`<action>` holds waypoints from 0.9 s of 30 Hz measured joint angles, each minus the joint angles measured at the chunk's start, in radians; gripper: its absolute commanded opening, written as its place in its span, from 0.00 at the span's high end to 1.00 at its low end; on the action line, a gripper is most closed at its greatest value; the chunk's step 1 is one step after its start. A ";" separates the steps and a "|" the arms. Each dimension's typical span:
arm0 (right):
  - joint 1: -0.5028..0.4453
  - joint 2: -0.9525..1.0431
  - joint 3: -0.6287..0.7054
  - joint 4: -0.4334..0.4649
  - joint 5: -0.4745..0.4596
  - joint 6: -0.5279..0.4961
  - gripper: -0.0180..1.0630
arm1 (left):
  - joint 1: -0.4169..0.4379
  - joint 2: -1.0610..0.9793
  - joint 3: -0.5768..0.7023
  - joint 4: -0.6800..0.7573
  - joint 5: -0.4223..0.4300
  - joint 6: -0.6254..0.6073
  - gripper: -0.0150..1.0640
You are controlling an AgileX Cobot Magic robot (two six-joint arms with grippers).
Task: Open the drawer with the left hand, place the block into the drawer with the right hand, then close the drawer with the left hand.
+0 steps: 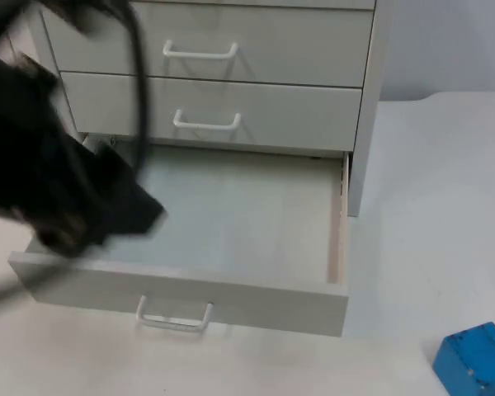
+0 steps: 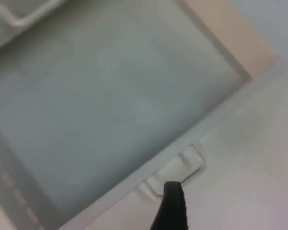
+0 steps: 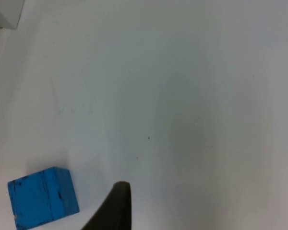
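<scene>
The cabinet's bottom drawer (image 1: 256, 295) stands pulled out, and nothing lies on its pale floor. Its white handle (image 1: 173, 318) is on the front panel. My left gripper (image 1: 107, 206) is a blurred black mass above the drawer's left side, apart from the handle. The left wrist view looks down on the drawer floor (image 2: 110, 96) and the handle (image 2: 175, 172), with the left gripper (image 2: 173, 206) apart from that handle. A blue block (image 1: 476, 356) sits on the table at the front right. In the right wrist view the block (image 3: 42, 196) lies beside my right gripper (image 3: 115, 206), not touching it.
Two upper drawers are shut, each with a white handle (image 1: 200, 52) (image 1: 206, 124). The cabinet's right wall (image 1: 367, 124) stands beside the open drawer. White table top (image 1: 429, 206) stretches between the cabinet and the block.
</scene>
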 measured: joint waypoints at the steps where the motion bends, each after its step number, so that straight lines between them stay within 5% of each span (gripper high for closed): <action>1: 0.000 0.000 0.000 0.000 0.000 0.000 0.02 | 0.050 -0.032 0.000 -0.016 0.010 -0.005 0.36; 13: 0.000 0.000 0.000 0.000 0.000 0.000 0.02 | 0.533 -0.308 0.000 -0.035 0.071 -0.116 0.36; 20: 0.000 0.000 0.000 0.000 0.000 0.000 0.02 | 0.565 -0.367 0.000 -0.035 0.092 -0.129 0.33; 24: 0.000 0.000 0.000 0.000 0.000 0.000 0.02 | 0.565 -0.377 0.000 -0.031 0.112 -0.131 0.02; 27: 0.000 0.000 0.000 0.000 0.000 0.000 0.02 | 0.565 -0.377 0.000 -0.028 0.144 -0.131 0.01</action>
